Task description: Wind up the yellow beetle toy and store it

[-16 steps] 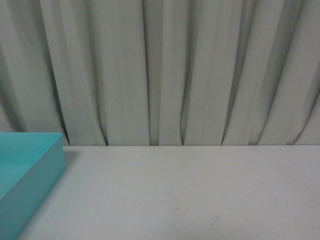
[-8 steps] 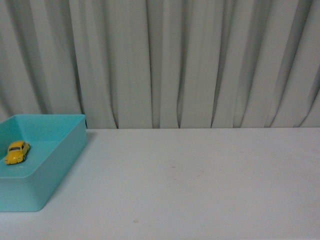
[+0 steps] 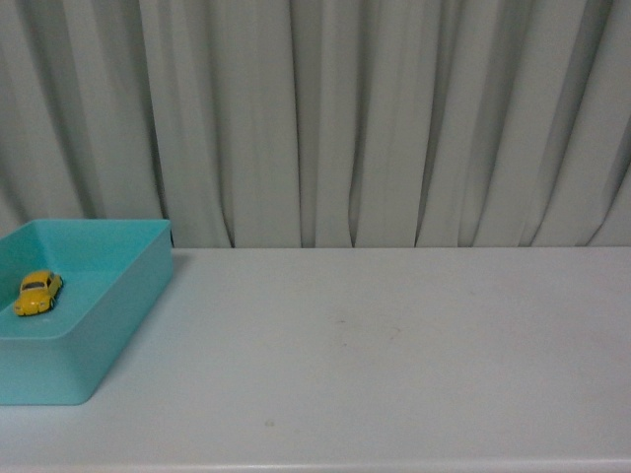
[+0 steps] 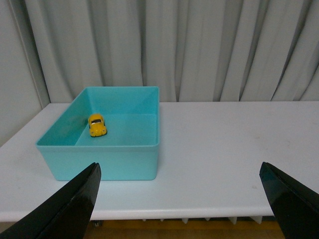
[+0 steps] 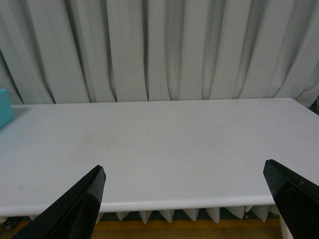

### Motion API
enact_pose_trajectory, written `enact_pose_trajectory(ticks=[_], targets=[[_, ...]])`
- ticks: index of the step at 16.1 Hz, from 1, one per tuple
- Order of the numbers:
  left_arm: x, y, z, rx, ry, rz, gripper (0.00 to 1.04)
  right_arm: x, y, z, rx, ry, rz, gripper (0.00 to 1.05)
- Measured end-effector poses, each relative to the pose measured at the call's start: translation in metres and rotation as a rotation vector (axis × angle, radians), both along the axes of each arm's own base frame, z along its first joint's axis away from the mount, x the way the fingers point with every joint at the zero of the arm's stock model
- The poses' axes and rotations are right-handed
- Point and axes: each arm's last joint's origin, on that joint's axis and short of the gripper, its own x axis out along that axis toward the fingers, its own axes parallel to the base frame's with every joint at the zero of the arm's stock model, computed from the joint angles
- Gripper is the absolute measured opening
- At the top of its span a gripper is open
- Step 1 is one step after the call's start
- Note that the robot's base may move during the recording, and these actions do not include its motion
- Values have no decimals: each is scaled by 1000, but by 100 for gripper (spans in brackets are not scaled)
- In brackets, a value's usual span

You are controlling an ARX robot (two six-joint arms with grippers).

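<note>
Ahead of the left gripper, the small glossy yellow beetle toy sits stored inside the smooth teal plastic bin.
Compared with half a second back, the front view has shifted slightly, and the toy stays put, so the task looks finished. Both the left and right gripper hang wide open and empty, well back from the matte white table and pleated grey curtain.

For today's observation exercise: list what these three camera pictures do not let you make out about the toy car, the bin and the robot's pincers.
- Yellow beetle toy: too small in both the front and left wrist views to show any winding part.
- Turquoise bin: the front view's left edge cuts it off; the right wrist view shows only a corner.
- Left pincer and right pincer: only the fingertips show, spread wide; the arms are out of frame.
</note>
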Motion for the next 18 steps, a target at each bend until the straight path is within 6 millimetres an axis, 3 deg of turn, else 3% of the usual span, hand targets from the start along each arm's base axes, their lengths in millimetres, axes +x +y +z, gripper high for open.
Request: enact_pose_trajectory(ticks=[18], targets=[[0, 0, 0, 0, 0, 0, 98, 0, 0, 0, 0, 0, 0, 98]])
